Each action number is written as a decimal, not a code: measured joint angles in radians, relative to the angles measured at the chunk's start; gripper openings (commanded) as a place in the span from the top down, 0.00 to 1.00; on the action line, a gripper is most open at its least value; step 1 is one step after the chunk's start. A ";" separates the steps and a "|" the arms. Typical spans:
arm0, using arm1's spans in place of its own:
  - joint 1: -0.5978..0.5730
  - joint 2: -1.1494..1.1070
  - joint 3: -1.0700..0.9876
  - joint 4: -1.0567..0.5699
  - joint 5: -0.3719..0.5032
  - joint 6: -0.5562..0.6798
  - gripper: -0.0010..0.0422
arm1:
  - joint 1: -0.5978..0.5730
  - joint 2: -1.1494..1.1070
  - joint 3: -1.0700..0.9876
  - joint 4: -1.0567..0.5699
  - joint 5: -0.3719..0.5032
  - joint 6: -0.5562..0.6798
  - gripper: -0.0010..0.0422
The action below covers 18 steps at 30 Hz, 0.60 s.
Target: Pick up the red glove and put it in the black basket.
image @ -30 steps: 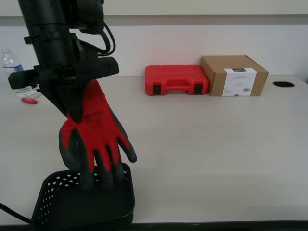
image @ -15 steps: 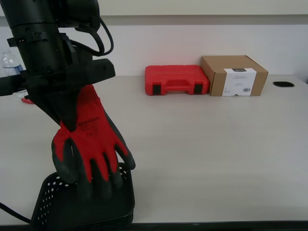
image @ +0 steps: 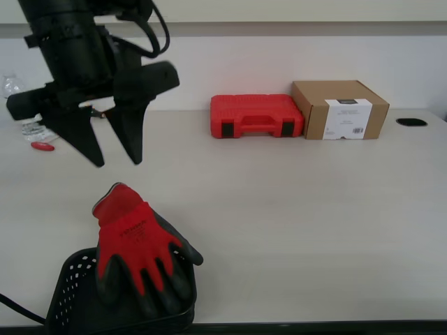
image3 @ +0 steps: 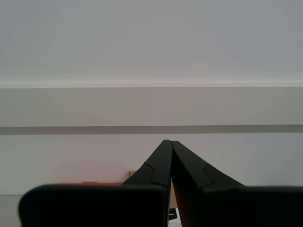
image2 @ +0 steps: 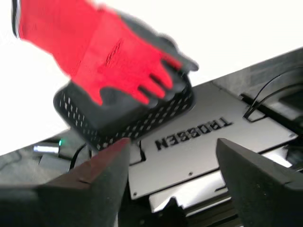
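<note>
Behind everything is a pale wall, and in front of it a big light table point(image: 293, 209) fills most of the exterior view. My first gripper point(image: 115, 162) hangs above the table on the exterior view's left, with its jaws spread wide and nothing between them. Far back sit a red tool case point(image: 257, 115) and a brown box point(image: 340, 109), just beside each other. Down at the near edge is the black basket point(image: 70, 296). The red glove point(image: 136, 252) lies below my open jaws, apart from them. Its dark fingers are inside the basket, but its red cuff sticks up over the back rim. So I think the job is almost done; the glove may need a push to sit all the way in. My second gripper point(image3: 171, 142) is pinched closed on nothing and points at the wall.
</note>
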 measured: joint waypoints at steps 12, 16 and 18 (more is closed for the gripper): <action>0.001 0.000 0.000 -0.002 0.000 0.000 0.98 | 0.006 0.000 0.622 0.044 -0.227 0.092 0.58; 0.000 0.000 0.000 -0.004 0.000 0.000 0.98 | 0.008 0.002 0.766 0.135 -0.335 0.141 0.15; 0.000 0.000 0.000 -0.004 0.000 0.000 0.98 | 0.010 -0.003 0.805 0.190 -0.402 0.156 0.06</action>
